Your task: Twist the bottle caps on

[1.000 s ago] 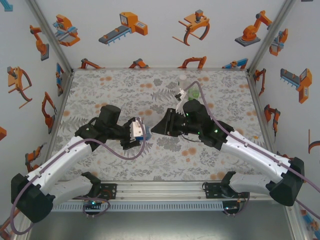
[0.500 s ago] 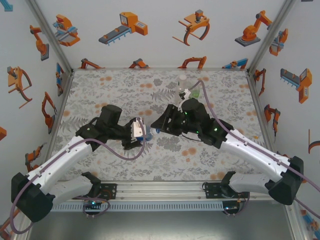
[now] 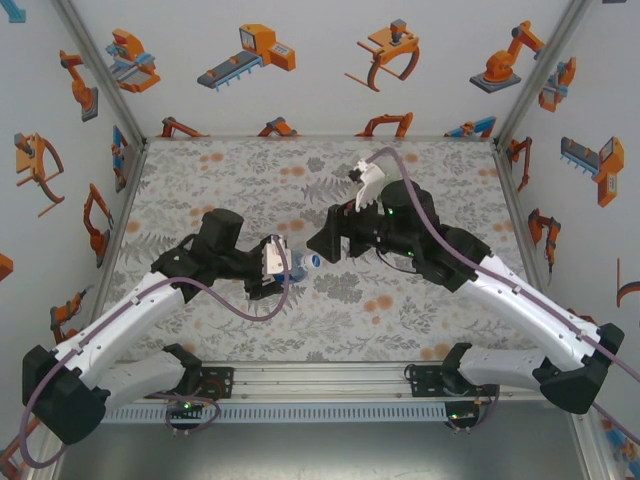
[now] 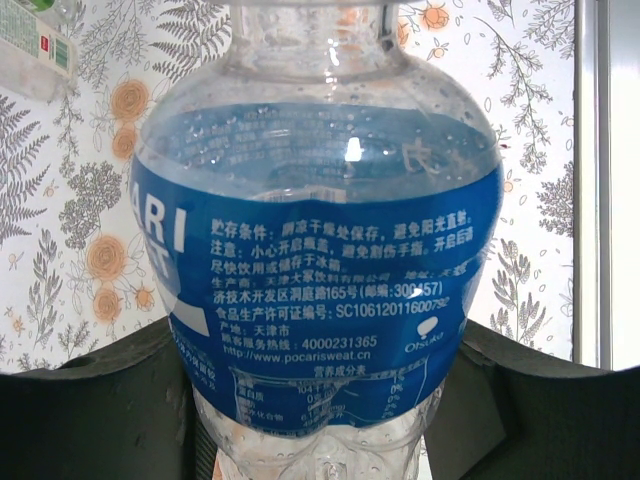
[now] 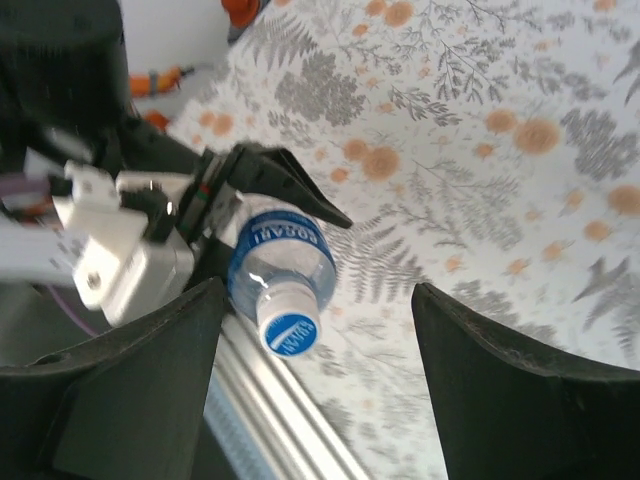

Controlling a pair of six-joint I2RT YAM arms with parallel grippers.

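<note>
My left gripper point(image 3: 280, 266) is shut on a clear bottle with a blue label point(image 3: 292, 266), holding it on its side above the table, neck pointing right. In the left wrist view the bottle point(image 4: 320, 250) sits between the dark fingers point(image 4: 90, 420). A white cap with a blue printed top point(image 5: 288, 326) sits on the bottle's neck point(image 5: 282, 260). My right gripper point(image 3: 322, 247) hangs just right of the cap point(image 3: 312, 261), open, with its fingers point(image 5: 130, 390) wide apart and touching nothing. The cap lies a little beyond its fingertips, off to the left side.
The flower-patterned table point(image 3: 240, 180) is walled in by white panels with orange robot pictures. A metal rail point(image 3: 320, 380) runs along the near edge. A white labelled object point(image 4: 28, 45) lies at the top left corner of the left wrist view.
My right gripper has opened and let go of the cap, then drawn back and up to the right. The left gripper and its bottle have stayed put.
</note>
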